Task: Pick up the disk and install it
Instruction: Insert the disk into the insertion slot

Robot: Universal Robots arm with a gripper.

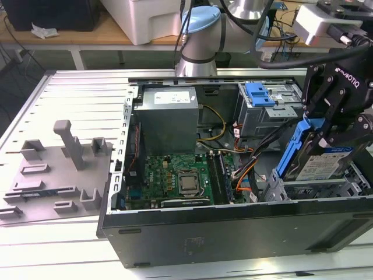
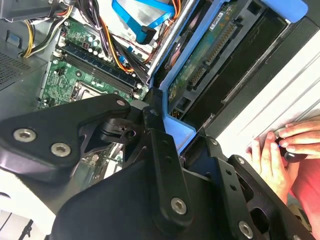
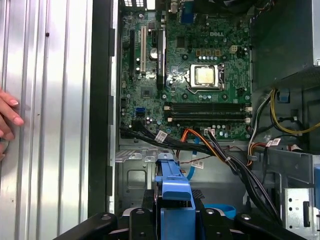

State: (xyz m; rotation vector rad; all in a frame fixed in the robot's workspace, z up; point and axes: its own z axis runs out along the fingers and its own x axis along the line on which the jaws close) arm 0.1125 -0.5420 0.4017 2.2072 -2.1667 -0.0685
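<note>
The disk [image 1: 319,162] is a silver drive with a white-and-blue label and a blue plastic frame. It hangs tilted, upper end raised, over the silver drive bay [image 1: 315,188] at the computer case's near corner on the exterior view's right. My black gripper [image 1: 324,135] is shut on it from above. The second wrist view shows the disk's [image 2: 210,50] green circuit-board underside and blue frame between the black gripper [image 2: 182,134] links. In the first wrist view the disk's blue frame [image 3: 172,186] sticks out from the gripper [image 3: 172,216].
The open case holds a motherboard [image 1: 175,178], a grey power-supply box [image 1: 169,114], a drive cage with a blue latch [image 1: 259,96] and cable bundles [image 1: 250,163]. A grey fixture [image 1: 58,169] lies on the ribbed table. A person's hand [image 2: 285,145] rests beside the case.
</note>
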